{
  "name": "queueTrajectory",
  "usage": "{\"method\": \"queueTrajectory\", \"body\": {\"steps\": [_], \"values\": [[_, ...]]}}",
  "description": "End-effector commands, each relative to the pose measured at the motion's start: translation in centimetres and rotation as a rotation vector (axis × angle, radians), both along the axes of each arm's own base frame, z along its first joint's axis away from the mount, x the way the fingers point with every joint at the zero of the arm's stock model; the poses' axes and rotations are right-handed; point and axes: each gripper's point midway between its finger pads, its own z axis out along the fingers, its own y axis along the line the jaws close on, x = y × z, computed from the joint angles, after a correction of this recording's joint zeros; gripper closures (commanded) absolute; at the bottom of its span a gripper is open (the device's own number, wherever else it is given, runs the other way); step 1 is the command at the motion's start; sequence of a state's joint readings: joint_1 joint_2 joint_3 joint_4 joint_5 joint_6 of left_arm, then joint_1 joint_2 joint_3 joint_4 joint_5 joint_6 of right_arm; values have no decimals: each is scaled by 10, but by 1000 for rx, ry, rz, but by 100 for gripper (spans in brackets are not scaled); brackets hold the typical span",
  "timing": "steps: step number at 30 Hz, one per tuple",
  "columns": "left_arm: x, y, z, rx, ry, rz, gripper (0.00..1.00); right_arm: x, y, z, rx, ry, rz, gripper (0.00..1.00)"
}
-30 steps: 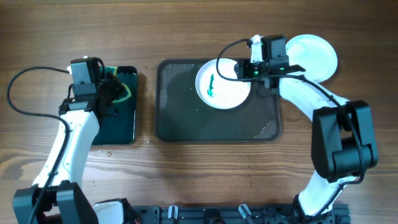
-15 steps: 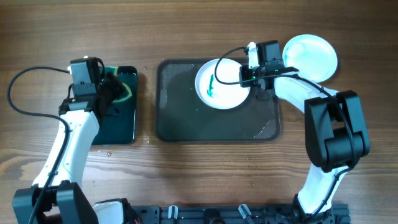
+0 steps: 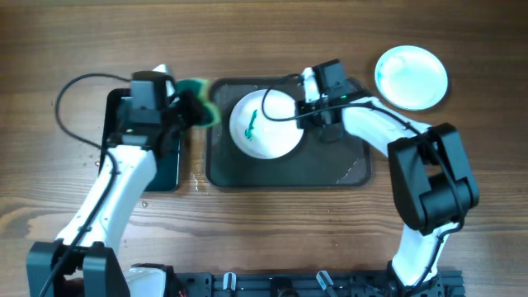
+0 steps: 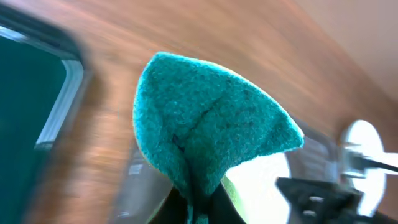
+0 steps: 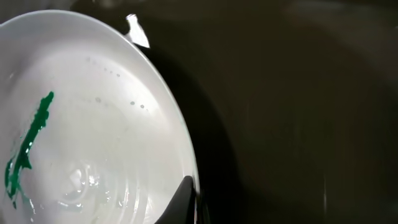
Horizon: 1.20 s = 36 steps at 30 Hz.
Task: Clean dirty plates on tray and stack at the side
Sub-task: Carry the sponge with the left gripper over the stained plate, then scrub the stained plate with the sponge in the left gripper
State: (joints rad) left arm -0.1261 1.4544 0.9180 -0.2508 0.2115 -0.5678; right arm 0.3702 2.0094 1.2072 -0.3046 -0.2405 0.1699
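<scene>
Wood-grain table throughout. Right gripper (image 3: 309,106) pinches the right rim of the white plate (image 3: 268,136); in the wrist view one fingertip (image 5: 185,194) overlaps that rim. Plate lies on the dark grey tray (image 3: 289,169), green smear (image 3: 250,125) unwiped. Left gripper (image 3: 188,103) clamps a teal sponge (image 4: 205,137), just beside the tray's left edge. Judgement: plate rigid, glazed, wet-looking, so slippery and chip-prone; hold at the rim only. Second plate (image 3: 411,77) sits off-tray, far right.

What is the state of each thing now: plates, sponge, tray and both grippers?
Smeared plate: dirty, on the tray, gripped at its rim.
Side plate: clean, on the table.
Sponge: held above the tray edge.
Tray: holds one plate.
Left gripper: shut on sponge.
Right gripper: shut on smeared plate.
</scene>
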Motion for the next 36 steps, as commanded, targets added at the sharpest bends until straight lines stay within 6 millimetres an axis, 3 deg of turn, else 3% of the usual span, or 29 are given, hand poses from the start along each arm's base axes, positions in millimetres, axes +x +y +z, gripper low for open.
{"method": "queueTrajectory", "body": {"steps": [1, 10, 16, 20, 26, 28, 32, 36], "values": [[2, -39, -6, -73, 7, -38, 96, -25, 9, -22, -19, 75, 48, 96], [4, -114, -52, -179, 83, -67, 96, -24, 10, -21, -17, 73, 45, 96], [2, -124, -95, -153, 154, 27, 96, -24, 10, -21, -17, 73, 46, 96], [-2, -110, -117, -72, 187, 77, 96, -24, 10, -21, -16, 70, 46, 96], [-13, -43, -136, 209, 220, 275, 96, -23, 10, -21, -16, 69, 46, 96], [-17, -30, -138, 277, 233, 270, 96, -23, 10, -21, -16, 68, 47, 96], [-22, -10, -137, 368, 270, 226, 96, -23, 10, -21, -17, 67, 50, 96], [-15, -9, -114, 325, 248, 228, 96, -23, 10, -21, -17, 67, 50, 96]]}}
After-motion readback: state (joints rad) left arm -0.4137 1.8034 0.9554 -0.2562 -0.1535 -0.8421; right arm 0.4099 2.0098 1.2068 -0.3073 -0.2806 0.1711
